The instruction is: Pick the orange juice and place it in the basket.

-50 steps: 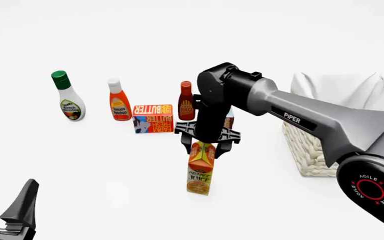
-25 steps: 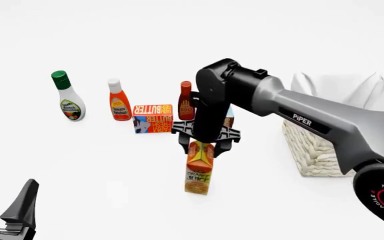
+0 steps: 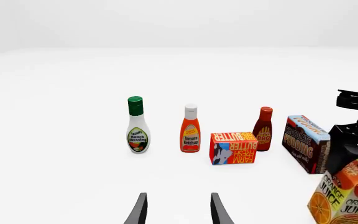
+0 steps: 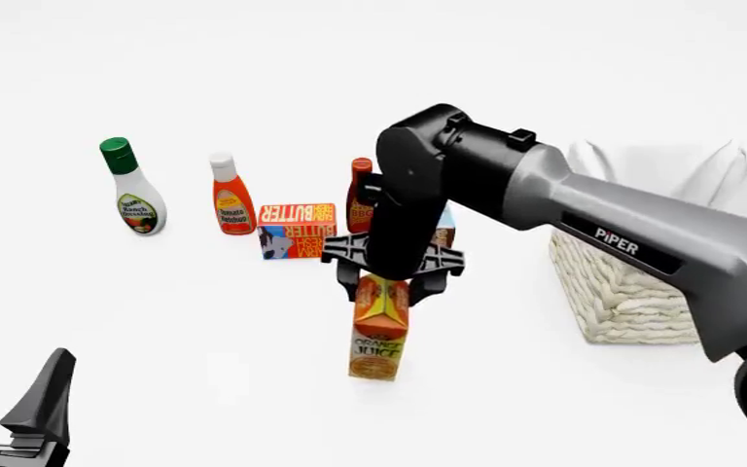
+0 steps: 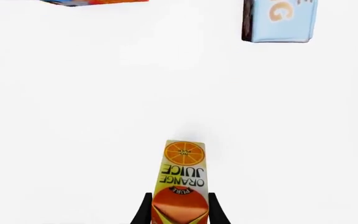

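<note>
Juice (image 4: 379,331) upright, top pinched in right hand (image 4: 389,282), fingers either side of gable; can't tell if base touches tabletop (image 4: 153,331). Sits near side of butter (image 4: 297,231) and BBQ bottle (image 4: 362,190), left of basket (image 4: 626,292), apart. Left hand (image 4: 11,399) spread, low at near-left, holding nothing.

The orange juice (image 4: 379,336) is orange and yellow with fruit pictures; the basket (image 4: 622,292) cream-white woven; the ranch bottle (image 4: 131,187) white, green-capped; the butter box (image 4: 296,231) orange.
</note>
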Controlling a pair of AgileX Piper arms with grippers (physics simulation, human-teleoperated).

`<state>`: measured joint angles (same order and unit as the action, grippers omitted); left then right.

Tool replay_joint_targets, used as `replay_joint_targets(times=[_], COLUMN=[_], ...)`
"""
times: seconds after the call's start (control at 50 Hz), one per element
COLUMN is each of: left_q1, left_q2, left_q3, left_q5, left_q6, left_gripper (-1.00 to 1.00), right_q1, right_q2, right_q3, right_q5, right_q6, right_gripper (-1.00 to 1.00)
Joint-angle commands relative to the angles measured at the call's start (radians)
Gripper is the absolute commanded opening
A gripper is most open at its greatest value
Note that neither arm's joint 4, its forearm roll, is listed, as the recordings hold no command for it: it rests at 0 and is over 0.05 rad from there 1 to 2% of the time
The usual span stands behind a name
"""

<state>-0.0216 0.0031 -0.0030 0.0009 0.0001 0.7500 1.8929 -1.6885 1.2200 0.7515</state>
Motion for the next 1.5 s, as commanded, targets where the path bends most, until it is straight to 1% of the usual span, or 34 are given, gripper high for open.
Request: replay_joint_targets(times=[0.02, 0.08, 0.12, 0.16, 0.2, 0.22, 0.26, 0.32, 0.38, 0.4, 0.42, 0.44, 0.48, 0.5, 0.54, 0.56, 0.6, 0.66, 0.76, 0.78, 0.86, 0.88, 0.9, 1.0, 1.06, 1.08, 1.1, 1.12, 1.14, 1.38, 1.4, 1.42, 1.44, 1.5], left_q1=[0.000, 0.000, 0.000, 0.000, 0.000, 0.000, 0.000, 0.000, 0.000, 0.000, 0.000, 0.000, 0.000, 0.000, 0.000, 0.000, 0.000, 0.000, 0.000, 0.000, 0.000, 0.000, 0.000, 0.000, 0.000, 0.000, 0.000, 0.000, 0.000, 0.000, 0.000, 0.000, 0.000, 0.000], left_q2=[0.000, 0.000, 0.000, 0.000, 0.000, 0.000, 0.000, 0.000, 0.000, 0.000, 0.000, 0.000, 0.000, 0.000, 0.000, 0.000, 0.000, 0.000, 0.000, 0.000, 0.000, 0.000, 0.000, 0.000, 0.000, 0.000, 0.000, 0.000, 0.000, 0.000, 0.000, 0.000, 0.000, 0.000], left_q3=[0.000, 0.000, 0.000, 0.000, 0.000, 0.000, 0.000, 0.000, 0.000, 0.000, 0.000, 0.000, 0.000, 0.000, 0.000, 0.000, 0.000, 0.000, 0.000, 0.000, 0.000, 0.000, 0.000, 0.000, 0.000, 0.000, 0.000, 0.000, 0.000, 0.000, 0.000, 0.000, 0.000, 0.000], left_q5=[0.000, 0.000, 0.000, 0.000, 0.000, 0.000, 0.000, 0.000, 0.000, 0.000, 0.000, 0.000, 0.000, 0.000, 0.000, 0.000, 0.000, 0.000, 0.000, 0.000, 0.000, 0.000, 0.000, 0.000, 0.000, 0.000, 0.000, 0.000, 0.000, 0.000, 0.000, 0.000, 0.000, 0.000], left_q6=[0.000, 0.000, 0.000, 0.000, 0.000, 0.000, 0.000, 0.000, 0.000, 0.000, 0.000, 0.000, 0.000, 0.000, 0.000, 0.000, 0.000, 0.000, 0.000, 0.000, 0.000, 0.000, 0.000, 0.000, 0.000, 0.000, 0.000, 0.000, 0.000, 0.000, 0.000, 0.000, 0.000, 0.000], left_gripper=[1.00, 1.00, 1.00, 1.00, 1.00, 1.00, 1.00, 1.00, 1.00, 1.00, 1.00, 1.00, 1.00, 1.00, 1.00, 1.00, 1.00, 1.00, 1.00, 1.00, 1.00, 1.00, 1.00, 1.00, 1.00, 1.00, 1.00, 1.00, 1.00, 1.00, 1.00, 1.00, 1.00, 1.00], right_q1=[0.002, 0.003, -0.008, -0.015, -0.035, -0.032, -0.040, -0.037, -0.044, -0.044, -0.044, -0.055, -0.055, -0.072, -0.068, -0.075, -0.068, -0.081, -0.088, -0.093, -0.089, -0.098, -0.094, -0.108, -0.112, -0.120, -0.122, -0.135, -0.138, -0.186, -0.194, -0.195, -0.204, -0.214], right_q2=[-0.025, -0.030, -0.038, -0.039, -0.041, -0.043, -0.048, -0.054, -0.065, -0.066, -0.066, -0.071, -0.073, -0.079, -0.082, -0.087, -0.092, -0.101, -0.113, -0.116, -0.124, -0.126, -0.129, -0.140, -0.147, -0.154, -0.157, -0.163, -0.166, -0.205, -0.208, -0.210, -0.215, -0.222], right_q3=[0.002, 0.002, 0.012, 0.021, 0.023, 0.022, 0.029, 0.032, 0.033, 0.028, 0.028, 0.031, 0.028, 0.034, 0.026, 0.032, 0.028, 0.024, 0.023, 0.016, 0.014, 0.009, 0.009, 0.002, 0.007, 0.004, 0.004, -0.002, 0.003, -0.009, -0.012, -0.012, -0.019, -0.029], right_q5=[0.000, 0.000, 0.000, 0.000, 0.000, 0.000, 0.000, 0.000, 0.000, 0.000, 0.000, 0.000, 0.000, 0.000, 0.000, 0.000, 0.000, 0.000, 0.000, 0.000, 0.000, 0.000, 0.000, 0.000, 0.000, 0.000, 0.000, 0.000, 0.000, 0.000, 0.000, 0.000, 0.000, 0.000], right_q6=[-0.033, -0.047, -0.067, -0.093, -0.135, -0.136, -0.159, -0.164, -0.198, -0.224, -0.224, -0.252, -0.257, -0.299, -0.299, -0.320, -0.315, -0.341, -0.357, -0.372, -0.370, -0.387, -0.379, -0.407, -0.408, -0.422, -0.424, -0.443, -0.441, -0.491, -0.505, -0.504, -0.517, -0.530], right_gripper=[-1.00, -1.00, -1.00, -1.00, -1.00, -1.00, -1.00, -1.00, -1.00, -1.00, -1.00, -1.00, -1.00, -1.00, -1.00, -1.00, -1.00, -1.00, -1.00, -1.00, -1.00, -1.00, -1.00, -1.00, -1.00, -1.00, -1.00, -1.00, -1.00, -1.00, -1.00, -1.00, -1.00, -1.00])
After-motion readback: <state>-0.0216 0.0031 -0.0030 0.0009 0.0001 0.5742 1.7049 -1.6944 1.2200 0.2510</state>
